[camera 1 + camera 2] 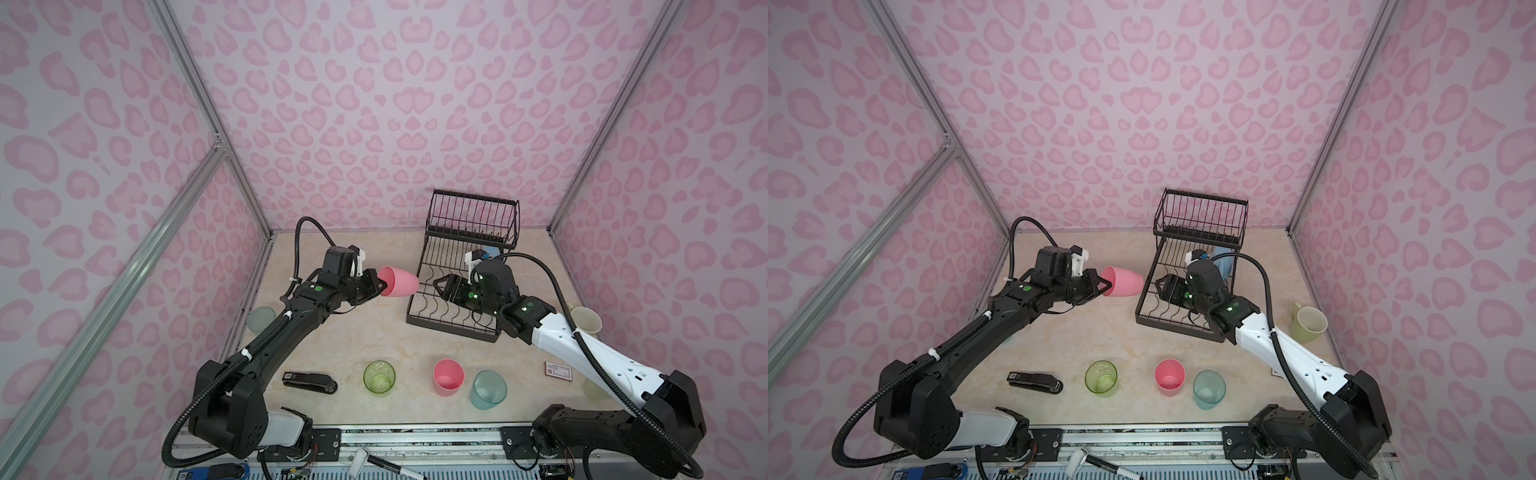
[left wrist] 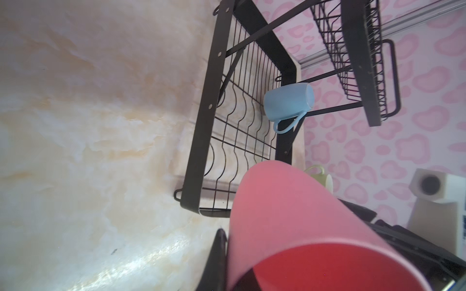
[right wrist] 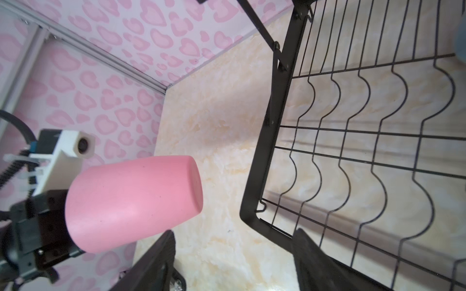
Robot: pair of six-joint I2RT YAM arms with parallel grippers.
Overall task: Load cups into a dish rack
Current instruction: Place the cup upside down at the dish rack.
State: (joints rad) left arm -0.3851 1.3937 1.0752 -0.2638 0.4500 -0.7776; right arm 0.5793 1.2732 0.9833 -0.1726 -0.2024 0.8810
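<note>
My left gripper (image 1: 384, 285) is shut on the rim of a pink tumbler (image 1: 400, 281), which lies on its side in the air just left of the black wire dish rack (image 1: 449, 329). In the left wrist view one finger (image 2: 216, 257) presses the tumbler's (image 2: 302, 226) outer wall. My right gripper (image 1: 436, 285) hangs open and holds nothing over the rack's lower grid, facing the tumbler (image 3: 133, 204). A light blue mug (image 2: 287, 103) lies in the rack's far corner. Along the table's front stand a green tumbler (image 1: 379, 376), a second pink tumbler (image 1: 448, 377) and a teal tumbler (image 1: 488, 390).
A pale yellow-green mug (image 1: 1308, 324) stands right of the rack by the wall. A grey-blue tumbler (image 1: 261, 318) is half hidden behind my left arm. A black stapler (image 1: 309, 381) lies at the front left. A small red card (image 1: 559, 370) sits beside my right arm.
</note>
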